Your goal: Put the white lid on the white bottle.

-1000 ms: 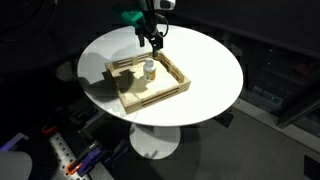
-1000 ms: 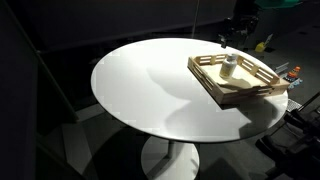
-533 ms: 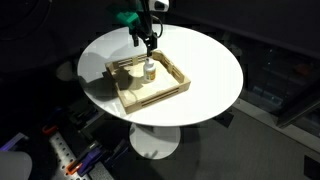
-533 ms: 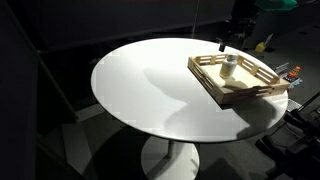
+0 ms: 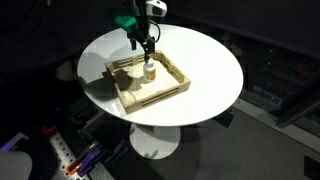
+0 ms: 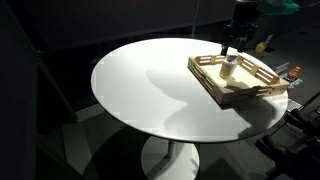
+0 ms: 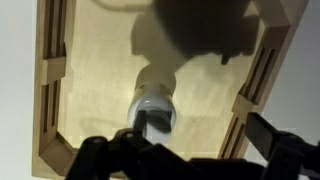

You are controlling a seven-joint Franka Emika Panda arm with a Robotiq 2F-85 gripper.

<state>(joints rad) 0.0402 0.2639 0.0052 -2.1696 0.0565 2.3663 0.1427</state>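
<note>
Bottle: small upright white bottle (image 5: 149, 70) with an orange-brown band; it stands on the floor of a shallow wooden tray (image 5: 150, 92), clear of the walls; the tray sits on a round white table (image 5: 205, 70).
Lid: tiny round white lid not told apart from the bottle in any view — the wrist view shows a pale grey disc at the bottle's top; seated cap or bare mouth, cannot tell.
Gripper: black Robotiq gripper (image 6: 228, 46) hangs just above the bottle; in the wrist view its fingers (image 7: 100, 160) stand wide apart, nothing seen between them.
Arm: wrist pointing straight down over the tray; bottle near the middle of the wrist view, a little off-centre.
Handling: lid likely light, stiff and smooth — pinch across its rim, gently; bottle likely light and easy to tip; press down along its axis, no side push.
</note>
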